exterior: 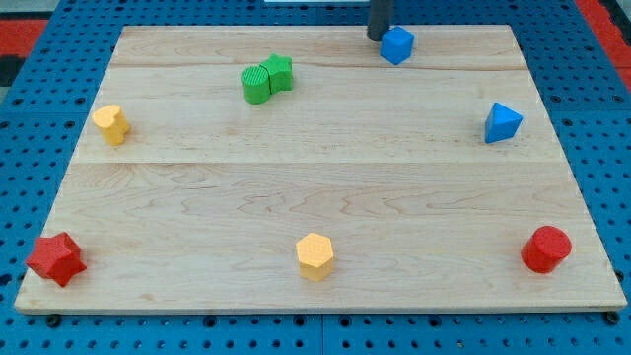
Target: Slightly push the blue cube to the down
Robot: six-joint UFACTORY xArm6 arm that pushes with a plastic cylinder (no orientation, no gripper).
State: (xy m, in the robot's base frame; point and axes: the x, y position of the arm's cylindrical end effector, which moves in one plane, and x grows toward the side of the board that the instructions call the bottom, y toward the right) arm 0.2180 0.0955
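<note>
Blue cube sits at about 1 o'clock on the worktop, near its top edge. My tip touches the cube's upper-left side, at its 10 o'clock. My end effector is a plain rod with no jaws to part or close. At 3 o'clock lies a blue triangular block; two green blocks touch at 11 o'clock.

**Rod appearance, camera view**

Only a short stretch of the arm shows: one straight rod, dark grey to near black, round in section, matte with a faint lighter sheen down one side. My tip ends blunt and flat. No cables, screws, labels or markings visible on the part in frame.
</note>
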